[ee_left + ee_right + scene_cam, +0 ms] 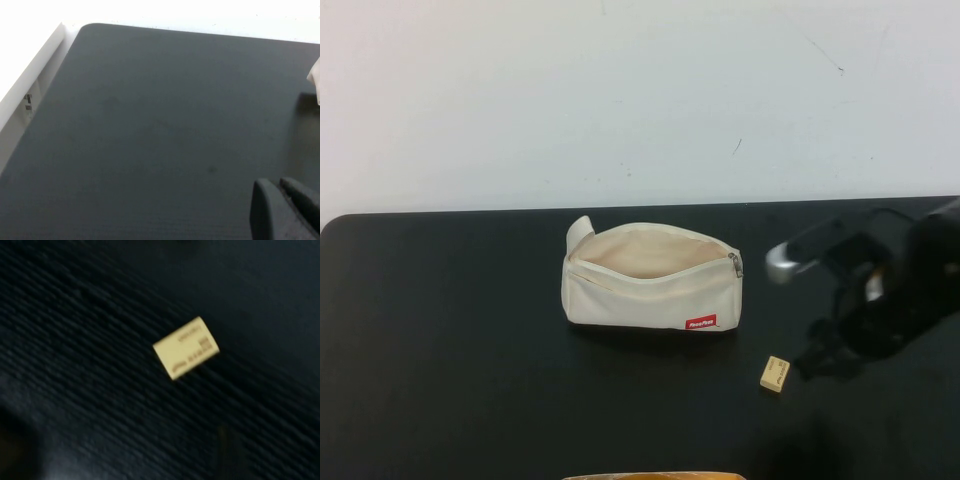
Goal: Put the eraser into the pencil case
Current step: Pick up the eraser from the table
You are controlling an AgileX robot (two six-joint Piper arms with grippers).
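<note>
Sitting on the black counter point(450, 330), right of centre and nearer the robot than the pencil case point(650, 278): the eraser point(774, 373), a small pale tan block lying flat, printed face up, clear of everything around it. Resting well apart from it toward the far wall, the cream pouch lies lengthwise across the counter, zip drawn open and mouth gaping upward, zip pull at the right end, red label on the near face.

Hanging just to the right of the eraser, a little farther back: the right gripper point(830, 352), dark against the dark counter, close to the block but not touching it. Its fingers are spread; in the right wrist view the eraser point(186, 347) lies in plain sight on bare counter, its long axis skewed diagonally to the frame. Seen from above, that long axis runs roughly front to back with a slight tilt.

Clearly the nearer arm, so probably the one to make the pick: a short shift left and down, wrist turned to close across the block's short sides.

Parked out of the high view: the left gripper point(287, 212), over bare counter, fingers pressed together on nothing.
</note>
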